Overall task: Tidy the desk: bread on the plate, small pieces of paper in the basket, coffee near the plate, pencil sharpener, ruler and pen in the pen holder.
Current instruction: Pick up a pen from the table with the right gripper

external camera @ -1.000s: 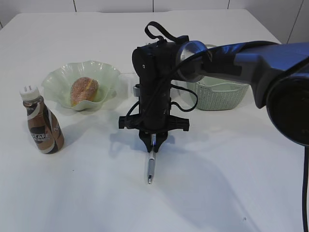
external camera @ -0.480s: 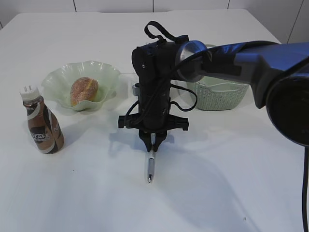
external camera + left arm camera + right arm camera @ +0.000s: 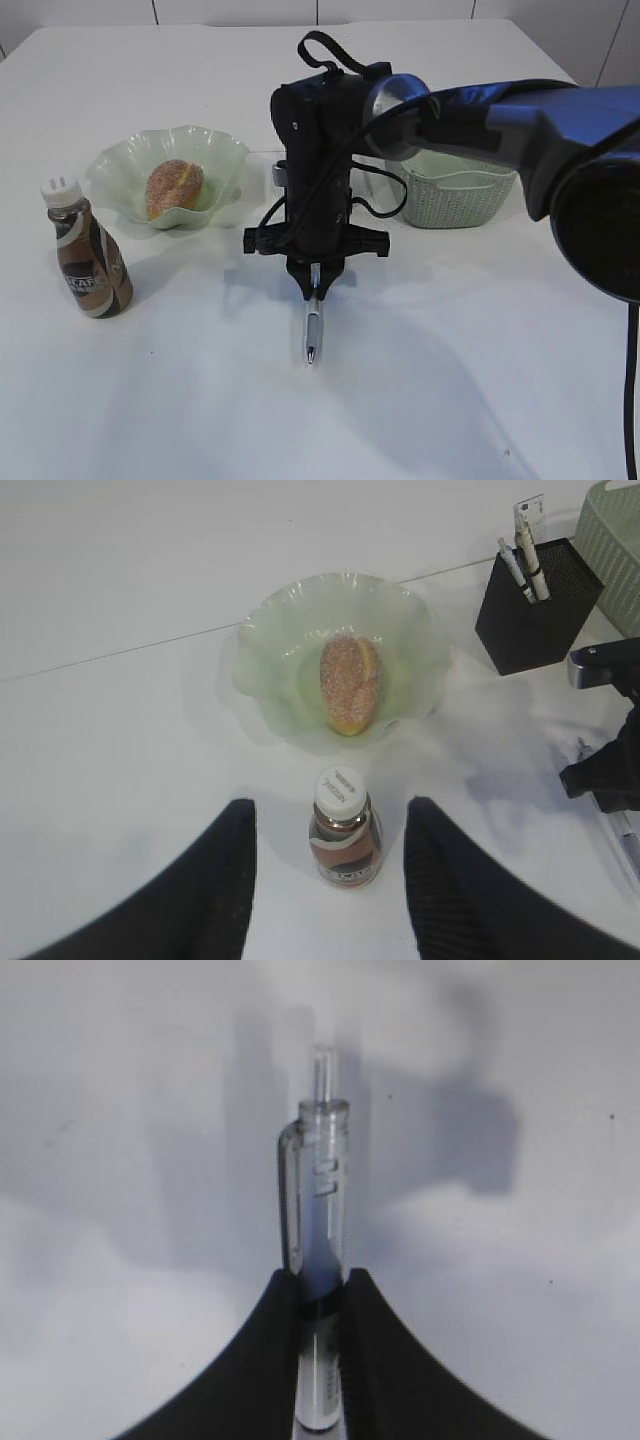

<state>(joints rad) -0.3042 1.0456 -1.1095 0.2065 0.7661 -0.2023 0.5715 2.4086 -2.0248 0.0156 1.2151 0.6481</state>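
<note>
Coffee (image 3: 86, 262): brown and white swirl label, lettering partly readable as "CAFE", white cap; stands on the desk (image 3: 480, 380) near the plate (image 3: 120, 165).
Bread (image 3: 174, 187): sugared golden bun, lying in the plate.
Pen (image 3: 312, 330): clear barrel with clip, hanging tip-down.
Right gripper (image 3: 315, 291): clamped on the pen's upper part.
Left gripper (image 3: 330, 870): fingers apart, empty, above the coffee.
Holder (image 3: 535, 605): black mesh, ruler (image 3: 530, 530) with fine markings inside.
Basket (image 3: 455, 195): sage green, behind the right arm.

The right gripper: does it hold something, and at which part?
Yes. The right gripper holds the pen near its clip end, tip pointing down.
</note>
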